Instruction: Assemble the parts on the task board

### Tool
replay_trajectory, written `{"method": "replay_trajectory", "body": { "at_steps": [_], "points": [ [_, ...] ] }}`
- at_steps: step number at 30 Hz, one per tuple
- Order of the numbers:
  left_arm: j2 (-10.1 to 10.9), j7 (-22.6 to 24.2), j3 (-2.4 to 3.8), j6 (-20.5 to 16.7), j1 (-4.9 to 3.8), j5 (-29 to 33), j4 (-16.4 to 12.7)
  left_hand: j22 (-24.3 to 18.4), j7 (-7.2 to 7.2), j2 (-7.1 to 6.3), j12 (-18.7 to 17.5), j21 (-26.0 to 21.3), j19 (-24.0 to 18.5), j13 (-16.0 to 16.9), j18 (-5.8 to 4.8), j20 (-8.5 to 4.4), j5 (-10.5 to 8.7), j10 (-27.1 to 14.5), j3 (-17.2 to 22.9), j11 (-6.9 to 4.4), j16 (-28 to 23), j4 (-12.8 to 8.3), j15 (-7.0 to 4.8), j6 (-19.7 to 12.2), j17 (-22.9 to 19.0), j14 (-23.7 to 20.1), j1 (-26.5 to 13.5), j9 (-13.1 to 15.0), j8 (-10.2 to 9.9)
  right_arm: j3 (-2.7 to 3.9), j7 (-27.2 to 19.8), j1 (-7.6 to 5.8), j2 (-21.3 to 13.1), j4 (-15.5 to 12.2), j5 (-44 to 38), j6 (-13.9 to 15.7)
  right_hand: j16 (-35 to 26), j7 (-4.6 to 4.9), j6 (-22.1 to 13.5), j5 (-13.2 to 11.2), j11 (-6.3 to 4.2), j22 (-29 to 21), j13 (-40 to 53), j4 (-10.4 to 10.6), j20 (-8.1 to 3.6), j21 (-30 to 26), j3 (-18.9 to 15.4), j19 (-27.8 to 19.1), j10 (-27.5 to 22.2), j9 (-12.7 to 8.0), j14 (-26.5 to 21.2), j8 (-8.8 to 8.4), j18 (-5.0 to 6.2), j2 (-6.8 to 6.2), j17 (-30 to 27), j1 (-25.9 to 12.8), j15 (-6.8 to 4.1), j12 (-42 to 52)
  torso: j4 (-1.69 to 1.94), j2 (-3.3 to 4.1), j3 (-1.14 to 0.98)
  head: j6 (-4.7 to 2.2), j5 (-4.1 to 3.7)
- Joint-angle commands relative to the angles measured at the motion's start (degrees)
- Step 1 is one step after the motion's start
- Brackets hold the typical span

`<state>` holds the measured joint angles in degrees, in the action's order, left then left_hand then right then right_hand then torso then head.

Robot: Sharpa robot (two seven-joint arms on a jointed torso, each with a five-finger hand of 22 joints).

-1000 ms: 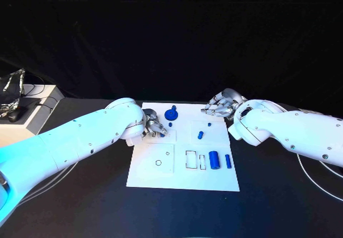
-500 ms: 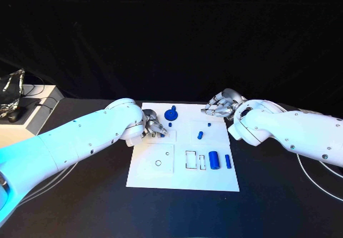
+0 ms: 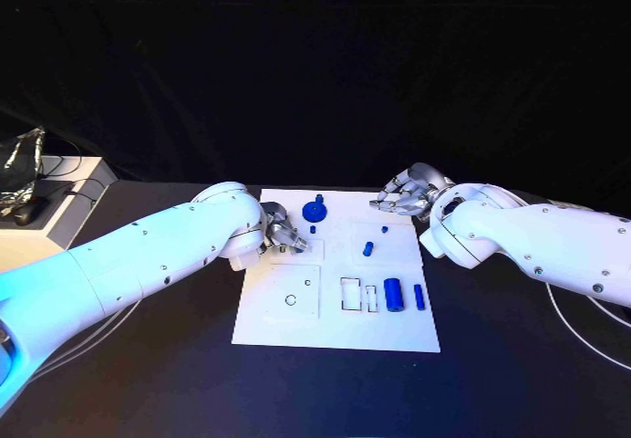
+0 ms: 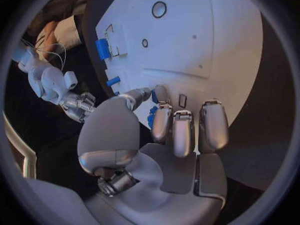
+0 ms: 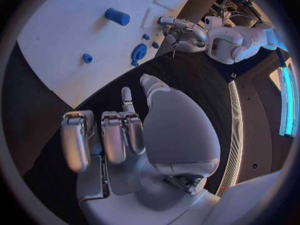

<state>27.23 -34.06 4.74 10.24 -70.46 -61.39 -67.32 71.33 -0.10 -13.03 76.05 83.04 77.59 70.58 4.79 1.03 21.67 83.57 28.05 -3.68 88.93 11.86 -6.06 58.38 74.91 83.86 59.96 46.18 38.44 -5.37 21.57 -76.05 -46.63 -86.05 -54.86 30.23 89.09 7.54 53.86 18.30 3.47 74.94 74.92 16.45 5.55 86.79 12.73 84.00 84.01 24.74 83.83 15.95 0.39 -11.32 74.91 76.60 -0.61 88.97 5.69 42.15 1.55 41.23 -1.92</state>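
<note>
The left hand [image 3: 282, 233] is hovering over the upper-left part of the task board [image 3: 336, 333], its fingers [image 4: 181, 130] lying side by side and curled downward; whether they are pinching anything I cannot tell, though a small blue part [image 4: 152, 118] is showing just beside the fingertips in the left wrist view. The right hand [image 3: 405, 196] is hovering over the board's upper-right corner, at about two o'clock from the board's middle, its fingers [image 5: 112, 135] loosely bent and grasping nothing. On the board, a knob-like blue part [image 3: 315, 210] is standing at twelve o'clock, a small blue peg [image 3: 369, 247] is lying near the middle, and two blue cylinders [image 3: 395, 295] are lying side by side at about four o'clock, beside a rectangular slot [image 3: 353, 293]. A small ring-shaped hole [image 3: 289, 299] is showing at seven o'clock.
</note>
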Motion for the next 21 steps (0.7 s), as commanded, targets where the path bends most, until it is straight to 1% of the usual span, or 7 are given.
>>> {"method": "replay_trajectory", "body": {
  "at_steps": [1,10,12,15,17,20,21],
  "points": [
    [-0.04,0.29,0.02,0.86,0.04,0.06,-0.45,0.11,-0.08,0.08,-0.09,-0.18,0.53,0.11,-0.88,0.02,-0.35,0.36,-0.44,-0.20,0.26,0.03,-0.38,0.28,12.95,5.57,0.55,0.09,-0.23,0.02,-0.65,0.02,-0.05,-0.04,-0.27,-0.19,-0.32,0.12,-0.32,0.08,-0.39,12.52,13.86,0.05,-0.56,-0.27,-0.45,4.33,4.66,0.09,5.19,0.39,0.53,-0.04,10.83,-0.40,-0.38,-0.39,-0.01,0.04,0.01,0.02,0.01],
    [0.42,0.31,0.15,0.31,0.06,-0.41,-0.99,0.08,-0.06,-0.04,-0.14,-0.20,0.51,0.07,-0.87,0.04,-0.74,0.34,-0.94,-0.19,0.28,0.41,-0.38,0.36,12.98,5.58,0.67,0.22,-0.33,0.02,-0.69,0.02,-0.12,-0.05,-0.27,-0.08,-0.35,0.13,-0.36,0.09,-0.38,12.47,13.83,0.07,-0.56,-0.35,-0.49,4.30,4.62,0.13,5.17,0.39,0.55,-0.05,10.74,-0.43,-0.38,-0.43,-0.01,0.05,0.03,0.02,-0.06],
    [0.56,0.30,0.18,0.23,0.07,-0.53,-1.19,0.13,-0.06,-0.15,-0.16,-0.19,0.54,0.07,-0.88,0.05,-1.35,0.34,-1.57,-0.20,0.30,0.92,-0.38,0.47,13.05,5.60,0.83,0.39,-0.45,0.02,-0.71,0.02,-0.15,-0.06,-0.27,-0.07,-0.35,0.13,-0.36,0.09,-0.38,12.47,13.83,0.07,-0.56,-0.35,-0.49,4.30,4.62,0.13,5.17,0.39,0.55,-0.05,10.74,-0.43,-0.38,-0.43,-0.02,0.03,0.02,0.09,-0.06],
    [0.78,0.25,0.23,0.23,0.08,-0.98,-1.57,0.27,-0.07,-0.10,-0.12,-0.18,0.63,0.23,-0.90,0.12,-5.30,0.39,-3.31,-0.20,0.35,2.50,-0.38,0.72,13.18,5.64,1.59,0.87,-0.84,0.02,-0.71,0.02,-0.19,-0.06,-0.27,-0.05,-0.35,0.13,-0.36,0.09,-0.38,12.47,13.83,0.07,-0.56,-0.35,-0.49,4.30,4.62,0.13,5.17,0.39,0.55,-0.05,10.74,-0.43,-0.38,-0.43,0.00,0.03,0.02,0.07,-0.13],
    [0.98,0.18,0.27,0.37,0.08,-1.26,-1.88,0.32,-0.02,-0.30,-0.14,-0.19,0.65,0.28,-0.90,0.14,-8.60,0.40,-4.81,-0.15,0.36,3.79,-0.33,0.88,13.21,5.65,1.97,1.20,-1.13,0.02,-0.70,0.02,-0.22,-0.07,-0.27,-0.02,-0.35,0.13,-0.36,0.09,-0.38,12.47,13.83,0.07,-0.56,-0.35,-0.49,4.30,4.62,0.13,5.17,0.39,0.55,-0.05,10.74,-0.43,-0.38,-0.43,0.00,0.05,0.04,0.04,-0.17],
    [1.32,0.00,0.33,0.67,0.08,-1.48,-2.31,0.36,0.04,-0.45,-0.18,-0.20,0.67,0.29,-0.90,0.16,-10.06,0.39,-6.08,-0.11,0.35,4.58,-0.30,0.95,13.21,5.65,2.33,1.46,-1.39,0.02,-0.69,0.03,-0.26,-0.05,-0.27,0.02,-0.35,0.13,-0.38,0.11,-0.38,12.46,13.83,0.09,-0.56,-0.36,-0.52,4.30,4.63,0.18,5.17,0.40,0.55,-0.04,10.74,-0.46,-0.38,-0.42,0.03,0.00,0.04,0.13,-0.21],
    [1.44,-0.06,0.36,0.77,0.08,-1.52,-2.44,0.36,0.04,-0.45,-0.18,-0.20,0.67,0.29,-0.90,0.16,-10.06,0.39,-6.08,-0.11,0.35,4.58,-0.30,0.95,13.21,5.65,2.33,1.46,-1.39,0.02,-0.68,0.03,-0.27,-0.05,-0.27,0.04,-0.35,0.13,-0.38,0.11,-0.38,12.46,13.83,0.09,-0.56,-0.36,-0.52,4.30,4.63,0.18,5.17,0.40,0.55,-0.04,10.74,-0.46,-0.38,-0.42,0.03,0.00,0.04,0.13,-0.21]
  ]
}}
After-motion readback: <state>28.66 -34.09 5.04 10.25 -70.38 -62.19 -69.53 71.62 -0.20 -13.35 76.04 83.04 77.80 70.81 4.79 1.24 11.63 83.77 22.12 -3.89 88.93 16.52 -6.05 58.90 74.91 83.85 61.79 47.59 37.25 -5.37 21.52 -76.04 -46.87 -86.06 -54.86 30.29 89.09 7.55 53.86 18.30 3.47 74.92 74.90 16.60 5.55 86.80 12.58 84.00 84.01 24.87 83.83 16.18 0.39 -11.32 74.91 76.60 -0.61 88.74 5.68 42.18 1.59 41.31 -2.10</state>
